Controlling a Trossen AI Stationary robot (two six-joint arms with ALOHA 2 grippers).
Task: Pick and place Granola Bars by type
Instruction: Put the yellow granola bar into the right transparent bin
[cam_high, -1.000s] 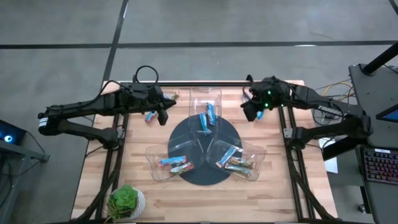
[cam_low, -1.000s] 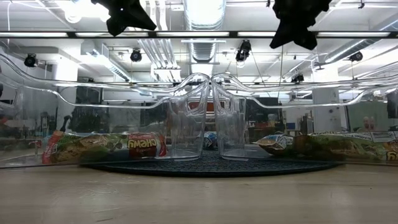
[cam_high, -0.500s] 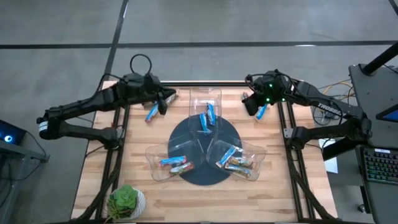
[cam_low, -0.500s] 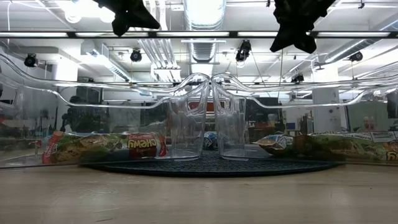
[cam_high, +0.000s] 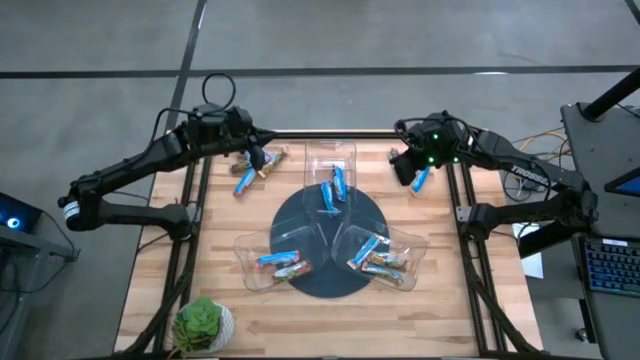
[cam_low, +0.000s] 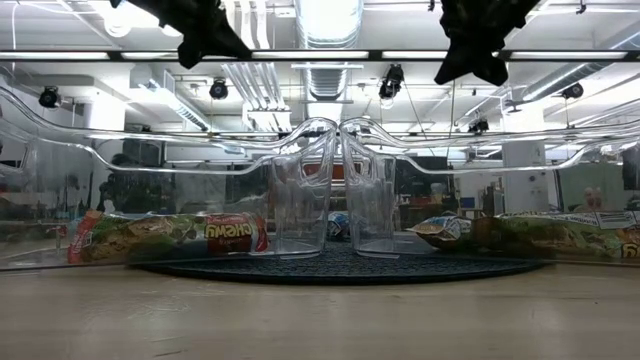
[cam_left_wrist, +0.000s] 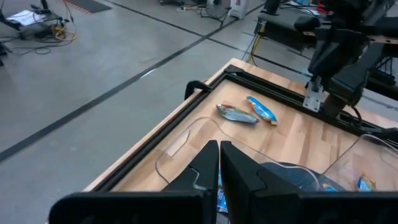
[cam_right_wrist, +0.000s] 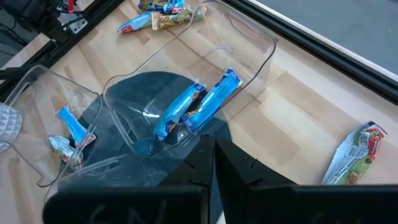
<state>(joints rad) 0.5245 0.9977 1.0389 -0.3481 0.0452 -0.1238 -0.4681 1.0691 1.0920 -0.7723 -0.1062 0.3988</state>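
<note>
Granola bars lie in three clear trays on a dark round mat (cam_high: 325, 225): blue ones in the far tray (cam_high: 332, 160), mixed blue and tan ones in the near-left tray (cam_high: 275, 262) and near-right tray (cam_high: 380, 258). Loose on the wood are several blue and tan bars (cam_high: 272, 157) at far left, a blue bar (cam_high: 420, 180) at far right, and a green-and-red bar (cam_right_wrist: 354, 155). My left gripper (cam_high: 258, 158) hangs shut above the far-left bars, holding nothing (cam_left_wrist: 219, 163). My right gripper (cam_high: 402, 172) hangs shut beside the far-right blue bar, holding nothing (cam_right_wrist: 208, 155).
A small potted plant (cam_high: 203, 323) stands at the table's near left corner. Black rails frame the table's edges (cam_high: 190, 250). Bare wood lies along the near edge (cam_high: 330, 320) and between the trays and the side rails. A desk with a keyboard (cam_high: 610, 270) stands right of the table.
My left gripper has drawn back from beside the far tray toward the table's far left corner, ending over the bars there. My right gripper shifted a little toward the far edge, and the blue bar beside it now shows. No bar has moved.
</note>
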